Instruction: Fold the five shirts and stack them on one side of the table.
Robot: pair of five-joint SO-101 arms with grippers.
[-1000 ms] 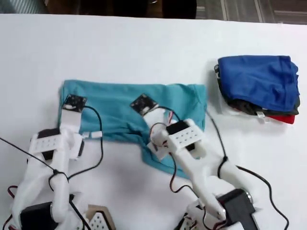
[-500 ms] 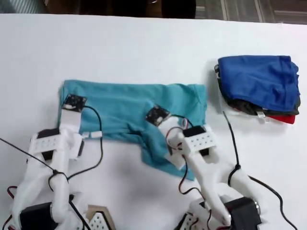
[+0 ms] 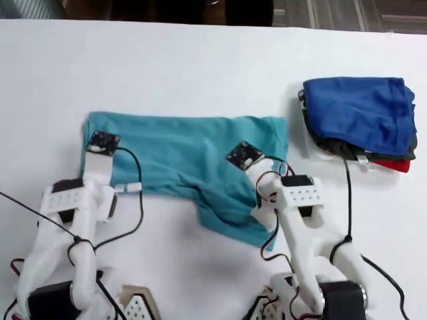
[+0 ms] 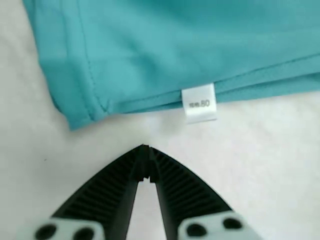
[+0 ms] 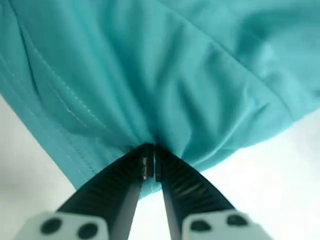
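Observation:
A teal shirt [image 3: 173, 157] lies spread across the middle of the table, with a crumpled flap [image 3: 233, 217] hanging toward the near edge. My right gripper [image 5: 149, 154] is shut on a bunched fold of this teal shirt [image 5: 165, 75]; the right arm [image 3: 297, 200] stands over the shirt's right part. My left gripper [image 4: 145, 155] is shut with nothing in it, over bare table just off the shirt's hem [image 4: 150, 100], near a white label [image 4: 200, 103]. The left arm [image 3: 77, 200] stands by the shirt's left end.
A stack of folded shirts sits at the right side of the table, a blue one [image 3: 360, 113] on top, with black and red [image 3: 393, 165] layers under it. White table [image 3: 200, 67] stretches behind the teal shirt. Loose cables [image 3: 137, 220] hang from both arms.
The right arm has moved to the right with the teal fabric pinched, dragging the near flap that way. The left arm has stayed still.

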